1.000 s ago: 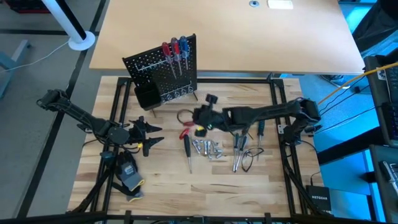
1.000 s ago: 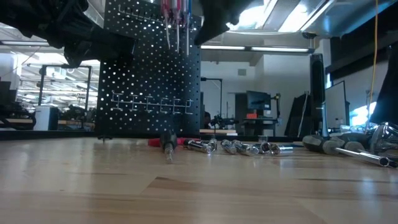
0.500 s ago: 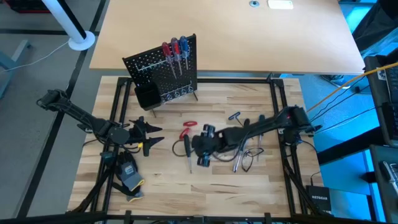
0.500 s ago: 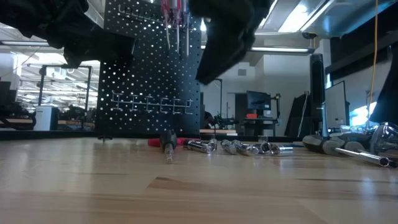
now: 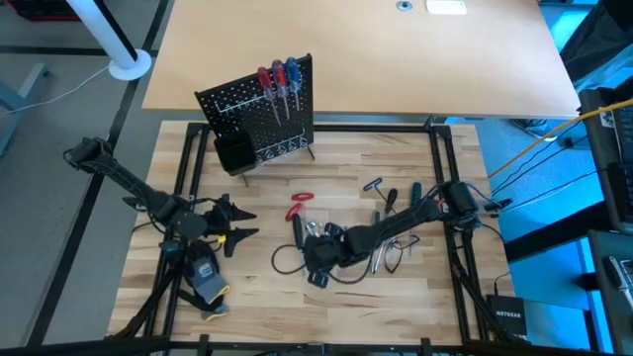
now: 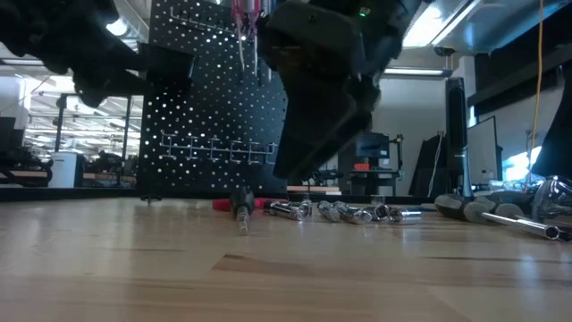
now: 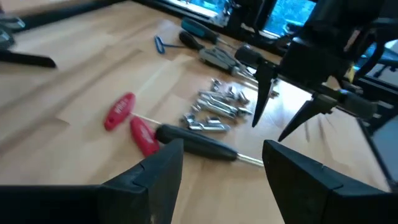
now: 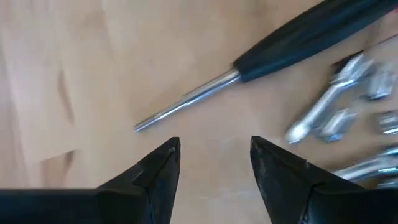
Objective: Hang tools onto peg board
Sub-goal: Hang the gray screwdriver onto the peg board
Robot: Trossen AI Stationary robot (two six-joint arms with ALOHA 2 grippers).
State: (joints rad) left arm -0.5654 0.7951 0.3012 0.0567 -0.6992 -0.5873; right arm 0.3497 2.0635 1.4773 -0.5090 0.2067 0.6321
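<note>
- Right gripper (image 5: 311,259) low over the butcher-block tabletop (image 5: 257,297), fingers (image 8: 158,168) parted, nothing between them.
- Just beyond the fingertips: black-handled screwdriver (image 8: 249,59) flat on the wood, shaft tip nearest the gripper.
- Beside the screwdriver handle: cluster of small silver bits (image 7: 214,106), touching one another.
- Red-handled pliers (image 7: 127,121) flat on the tabletop, next to the screwdriver's handle end.
- Further tools (image 5: 391,203) scattered near the right arm.
- Peg board (image 5: 259,124) upright at the table's far edge; red- and blue-handled screwdrivers (image 5: 277,81) hung at the top, black bin (image 5: 232,153) at the lower corner.
- Left gripper (image 5: 237,220) half open and empty, hovering near the table's left side.
- Grey-black glove (image 5: 206,280) near the left arm.
</note>
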